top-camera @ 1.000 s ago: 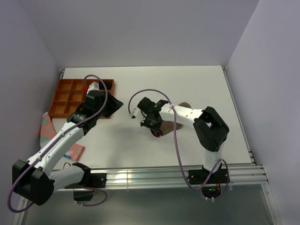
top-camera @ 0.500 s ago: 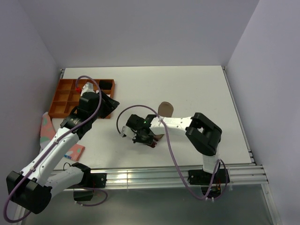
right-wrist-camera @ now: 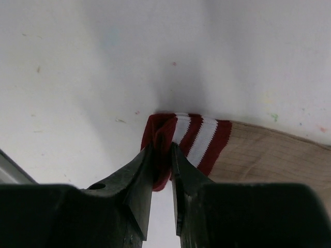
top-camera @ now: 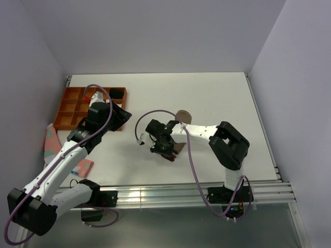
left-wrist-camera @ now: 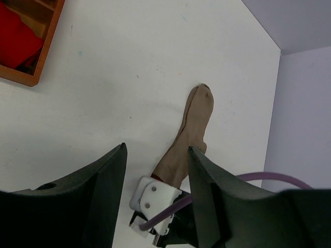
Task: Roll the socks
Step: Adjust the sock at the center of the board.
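Sock-rolling looks only half done on the white table (top-camera: 217, 93), with one sock apparently put away and the other yet to be rolled. The orange tray (top-camera: 76, 107), split into compartments, sits at the table's far left. A bunched red sock (left-wrist-camera: 18, 39) lies in one of its compartments, though whether it is properly rolled cannot be told. Well to the right of the tray, the tan sock (left-wrist-camera: 189, 137) lies flat and at full length on the bare surface. Its toe is about level with the tray's front row, the fabric is ribbed and smooth, and there is no turn of a roll in it. Its maroon-and-white striped cuff (right-wrist-camera: 199, 137), the end lying nearer the arms than the tray does, is puckered. There the right gripper (right-wrist-camera: 162, 150) pinches a fold of it between jaws drawn almost together. The left gripper (left-wrist-camera: 156, 150) hovers at the tray's right edge, jaws apart and empty.
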Motion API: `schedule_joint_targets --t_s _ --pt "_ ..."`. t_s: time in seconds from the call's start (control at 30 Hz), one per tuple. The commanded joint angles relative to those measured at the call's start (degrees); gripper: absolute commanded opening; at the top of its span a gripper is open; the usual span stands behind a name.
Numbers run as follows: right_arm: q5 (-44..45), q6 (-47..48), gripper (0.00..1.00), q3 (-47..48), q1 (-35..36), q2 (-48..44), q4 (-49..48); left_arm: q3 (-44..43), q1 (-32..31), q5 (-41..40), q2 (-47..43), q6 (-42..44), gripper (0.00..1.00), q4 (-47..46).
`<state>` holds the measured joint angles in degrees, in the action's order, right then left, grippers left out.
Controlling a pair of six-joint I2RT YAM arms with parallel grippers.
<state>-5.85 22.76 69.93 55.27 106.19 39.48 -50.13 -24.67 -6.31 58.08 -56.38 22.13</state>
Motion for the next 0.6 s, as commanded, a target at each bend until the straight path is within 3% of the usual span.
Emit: schedule_joint_targets --t_s 0.0,0.2,0.4,0.57 --pt "-5.6 -0.9 0.27 4.4 -3.1 -2.4 3.4 -0.1 0.2 0.6 0.1 1.3 0.56 -1.1" --pt "-11.5 -2.7 0.29 8.6 -4.8 -1.3 6.7 0.3 0.2 1.7 0.6 1.1 0.56 -2.0" --pt "-8.8 -3.0 0.45 8.0 -5.2 -1.8 6.7 0.9 0.2 2.2 0.5 1.5 0.56 -2.0" --pt "-5.1 -3.1 0.45 5.6 -5.3 -4.1 5.3 1.7 0.2 2.6 0.3 1.4 0.56 -2.9"
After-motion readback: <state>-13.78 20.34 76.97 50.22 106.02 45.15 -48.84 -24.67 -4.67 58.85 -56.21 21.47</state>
